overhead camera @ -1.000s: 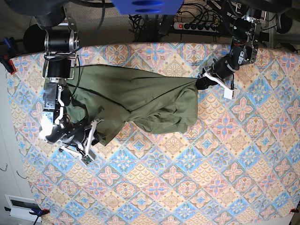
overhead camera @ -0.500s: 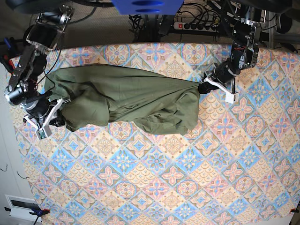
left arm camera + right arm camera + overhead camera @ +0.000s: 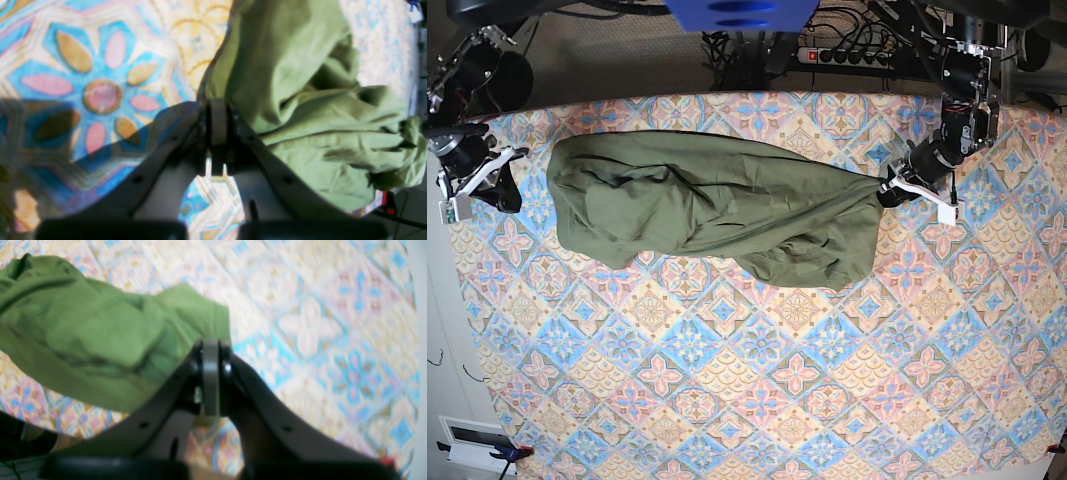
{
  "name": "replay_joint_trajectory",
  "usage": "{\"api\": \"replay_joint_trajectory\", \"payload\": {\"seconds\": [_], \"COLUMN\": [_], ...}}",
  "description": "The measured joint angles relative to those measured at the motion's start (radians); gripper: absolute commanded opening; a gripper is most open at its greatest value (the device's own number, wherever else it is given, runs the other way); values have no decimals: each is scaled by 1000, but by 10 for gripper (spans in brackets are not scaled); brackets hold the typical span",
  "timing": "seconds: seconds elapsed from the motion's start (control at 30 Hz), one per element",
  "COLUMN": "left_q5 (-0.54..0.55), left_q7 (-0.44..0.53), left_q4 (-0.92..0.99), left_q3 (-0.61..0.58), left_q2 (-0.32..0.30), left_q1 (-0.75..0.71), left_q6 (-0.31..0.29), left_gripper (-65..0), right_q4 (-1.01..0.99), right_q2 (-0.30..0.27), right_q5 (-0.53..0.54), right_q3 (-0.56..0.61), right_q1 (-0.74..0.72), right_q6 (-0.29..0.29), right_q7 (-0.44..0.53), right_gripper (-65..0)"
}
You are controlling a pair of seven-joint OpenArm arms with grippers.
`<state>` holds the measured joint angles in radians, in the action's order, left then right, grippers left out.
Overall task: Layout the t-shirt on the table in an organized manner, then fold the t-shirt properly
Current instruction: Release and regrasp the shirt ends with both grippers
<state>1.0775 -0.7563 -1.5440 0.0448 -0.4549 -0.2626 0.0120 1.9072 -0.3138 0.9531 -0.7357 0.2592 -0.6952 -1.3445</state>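
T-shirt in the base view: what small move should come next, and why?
Probably open the right gripper and reach for the nearest edge of the t-shirt. That gripper is shut on nothing, while the left gripper pinches the opposite end and the garment lies bunched on the table.

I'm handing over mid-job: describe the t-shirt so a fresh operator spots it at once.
Find the table with its blue, pink and beige diamond-tile cloth. Across its far half lies the t-shirt, a wrinkled band running from near the right gripper to the left gripper, which pinches its end. It is the only plain olive-green thing on the patterned cloth.
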Motion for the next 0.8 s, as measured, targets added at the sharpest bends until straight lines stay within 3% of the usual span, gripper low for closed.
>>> {"api": "replay_joint_trajectory", "payload": {"seconds": [0.13,0.23,0.33,0.47,0.53,0.67,0.8], "left_q5": [1,0,-2,-4,-5,1,0], "left_q7": [-25,-22,-25,-25,-21,-19,-20], "left_q4": [0,0,0,0,0,0,0], "left_q3": [0,1,0,-1,1,1,1], "left_q2": [2,-5,-11,-27,-27,-24,-26], "left_q1": [-4,-7,-9,-10,-14,-23,-21], "left_q6": [-1,-2,-1,0,-1,-6,-5], "left_gripper": [-625,-620,-588,-518,-486,-470,-470], "right_q4": [-1,-5,-10,-3,-5,-2,23], "right_q2": [2,0,-2,-2,-2,-40,-34], "right_q5": [-66,-259,-379,-480,-529,-589,-613], "right_q3": [50,125,248,421,480,588,616], "right_q1": [-7,-66,-176,-241,-221,-217,-134], "right_q6": [-1,-1,-3,-1,-2,-1,-5], "right_q7": [18,-6,2,31,0,24,18], "right_gripper": [-592,-484,-410,-403,-403,-403,-403]}}
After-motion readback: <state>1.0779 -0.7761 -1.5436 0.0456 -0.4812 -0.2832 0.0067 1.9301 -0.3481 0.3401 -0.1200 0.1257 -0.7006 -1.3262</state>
